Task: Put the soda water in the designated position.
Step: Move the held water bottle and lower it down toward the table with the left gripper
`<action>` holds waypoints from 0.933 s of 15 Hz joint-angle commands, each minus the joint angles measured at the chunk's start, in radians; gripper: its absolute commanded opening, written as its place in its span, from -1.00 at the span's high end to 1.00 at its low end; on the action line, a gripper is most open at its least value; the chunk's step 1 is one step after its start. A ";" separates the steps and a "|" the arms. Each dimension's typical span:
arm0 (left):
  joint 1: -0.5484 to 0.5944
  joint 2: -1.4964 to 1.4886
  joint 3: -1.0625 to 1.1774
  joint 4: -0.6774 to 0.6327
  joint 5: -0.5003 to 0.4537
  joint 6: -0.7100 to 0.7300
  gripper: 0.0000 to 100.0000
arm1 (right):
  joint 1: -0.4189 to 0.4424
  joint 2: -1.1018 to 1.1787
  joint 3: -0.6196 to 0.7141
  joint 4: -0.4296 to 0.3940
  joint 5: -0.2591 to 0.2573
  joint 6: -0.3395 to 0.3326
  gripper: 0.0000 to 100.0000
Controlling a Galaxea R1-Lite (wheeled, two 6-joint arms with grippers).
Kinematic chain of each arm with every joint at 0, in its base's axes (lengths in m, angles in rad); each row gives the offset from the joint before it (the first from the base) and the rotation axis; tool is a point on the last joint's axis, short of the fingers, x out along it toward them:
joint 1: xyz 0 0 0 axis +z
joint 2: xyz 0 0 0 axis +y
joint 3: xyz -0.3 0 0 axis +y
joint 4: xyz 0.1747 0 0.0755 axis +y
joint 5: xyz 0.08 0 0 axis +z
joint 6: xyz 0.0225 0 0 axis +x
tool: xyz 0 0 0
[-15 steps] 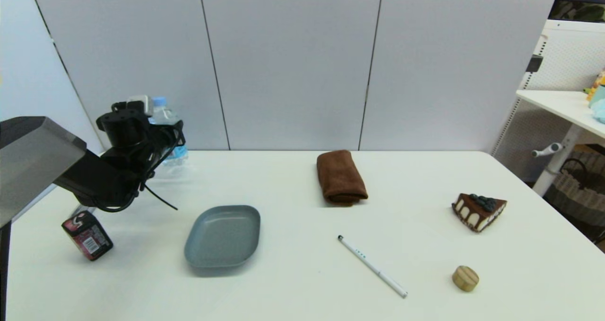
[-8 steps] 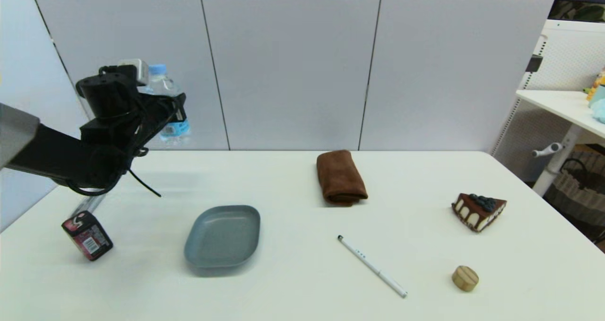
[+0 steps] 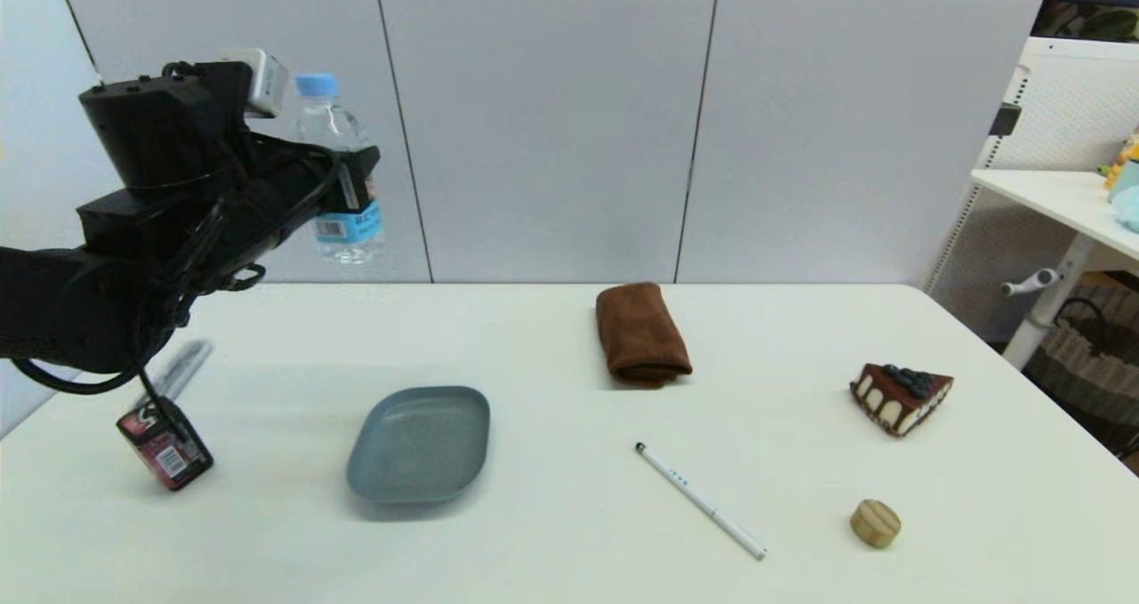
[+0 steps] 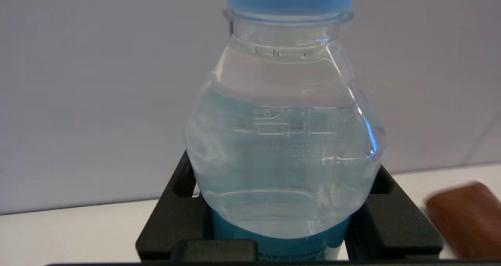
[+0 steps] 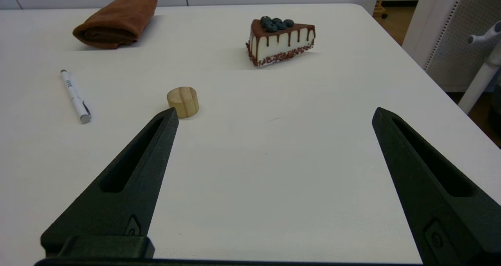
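The soda water [image 3: 343,173] is a small clear bottle with a light blue cap and a blue label. It hangs upright, high above the table's far left part. My left gripper [image 3: 351,181] is shut on its body. In the left wrist view the bottle [image 4: 285,140] fills the picture between the two black fingers [image 4: 176,215]. My right gripper [image 5: 274,117] stays parked low over the table's near right part, open, with nothing between its fingers. The designated position carries no mark that I can pick out on the white table [image 3: 552,551].
A dark red-labelled box [image 3: 165,448] lies at the near left, a grey dish [image 3: 420,444] beside it. Further right are a folded brown towel [image 3: 641,333], a white pen [image 3: 701,501], a wooden disc [image 3: 876,523] and a cake slice [image 3: 900,395].
My left arm has lifted the bottle off the far left tabletop, raising it and carrying it slightly to the right. Everything else on the table has stayed put.
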 commanded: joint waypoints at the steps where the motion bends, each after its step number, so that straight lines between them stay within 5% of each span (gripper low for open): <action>1: -0.032 -0.044 0.118 -0.073 -0.032 0.023 1.00 | 0.000 0.001 0.002 0.000 0.000 0.000 -1.00; 9: -0.076 0.106 0.289 -0.396 -0.043 0.029 1.00 | 0.000 0.001 0.002 0.000 0.000 -0.001 -1.00; 14: -0.113 0.190 0.317 -0.484 -0.044 0.026 1.00 | 0.000 0.001 0.002 0.000 0.000 -0.001 -1.00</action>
